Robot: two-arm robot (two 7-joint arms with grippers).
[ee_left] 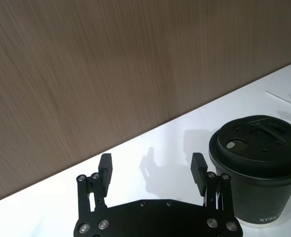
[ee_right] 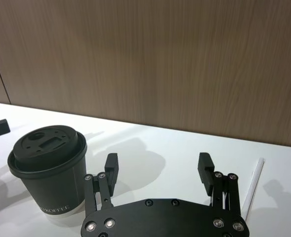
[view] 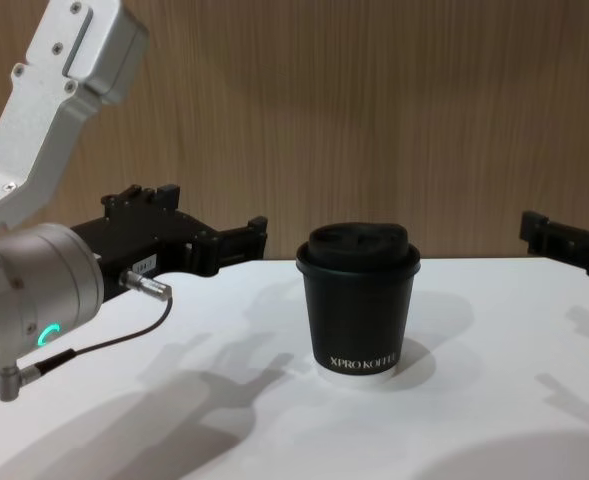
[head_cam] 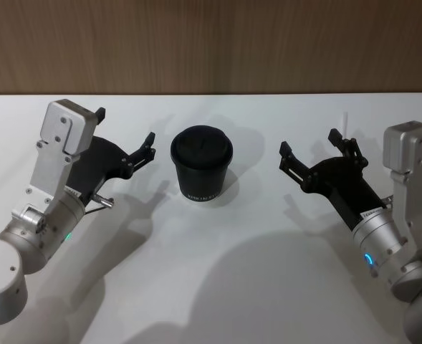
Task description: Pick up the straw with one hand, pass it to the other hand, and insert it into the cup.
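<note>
Right wrist view: straw (ee_right: 253, 187) beside right hand (ee_right: 158, 163), cup (ee_right: 49, 170) near

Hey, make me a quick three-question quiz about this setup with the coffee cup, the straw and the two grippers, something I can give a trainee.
1. Fill the gap: the left gripper and the right gripper hover on either side of the cup, both empty and ____.
2. True or false: the straw is already standing in the cup.
3. Choose one: the straw lies on the table
A. beside the left gripper
B. beside the right gripper
C. across the cup's lid

Key: 1 open; 2 false; 3 B.
</note>
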